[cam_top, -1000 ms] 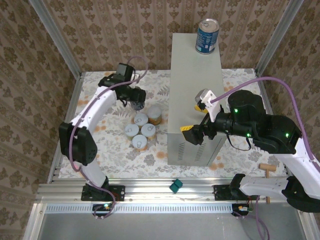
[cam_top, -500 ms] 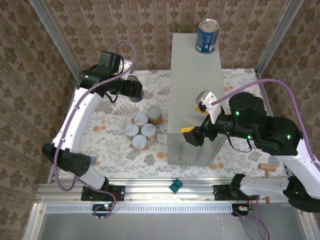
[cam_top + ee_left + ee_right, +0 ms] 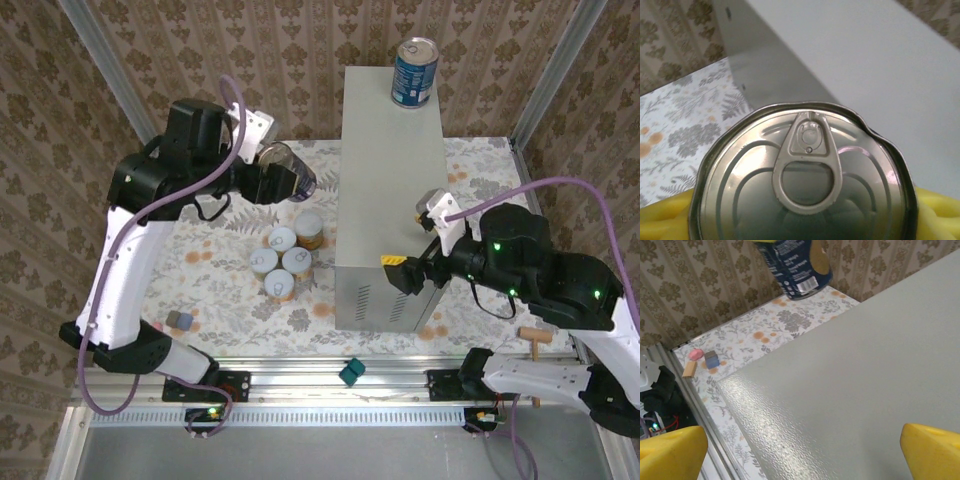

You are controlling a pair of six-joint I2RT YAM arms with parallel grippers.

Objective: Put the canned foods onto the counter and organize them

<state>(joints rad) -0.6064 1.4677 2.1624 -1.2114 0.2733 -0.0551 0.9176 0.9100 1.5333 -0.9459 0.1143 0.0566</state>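
My left gripper [image 3: 288,178] is shut on a dark blue can [image 3: 296,176], held in the air just left of the counter [image 3: 390,170], a tall grey box. In the left wrist view the can's metal top with its pull ring [image 3: 805,175] sits between my yellow fingers [image 3: 660,220]. A second blue can [image 3: 414,72] stands upright on the counter's far end. Several short white-lidded cans [image 3: 283,260] cluster on the floral floor left of the counter. My right gripper [image 3: 413,235] hangs open over the counter's near right part. In its wrist view the fingertips [image 3: 670,450] straddle bare counter top [image 3: 840,390], with the held can [image 3: 797,265] beyond.
Small pink, blue and wooden blocks [image 3: 710,360] lie on the floor near the left front corner. A green piece [image 3: 351,372] sits on the front rail and a wooden mallet [image 3: 533,340] lies at the right. Patterned walls close in the sides and back.
The left arm has lifted the blue can off the floor and carried it up and right towards the counter. The right gripper has drifted slightly right.
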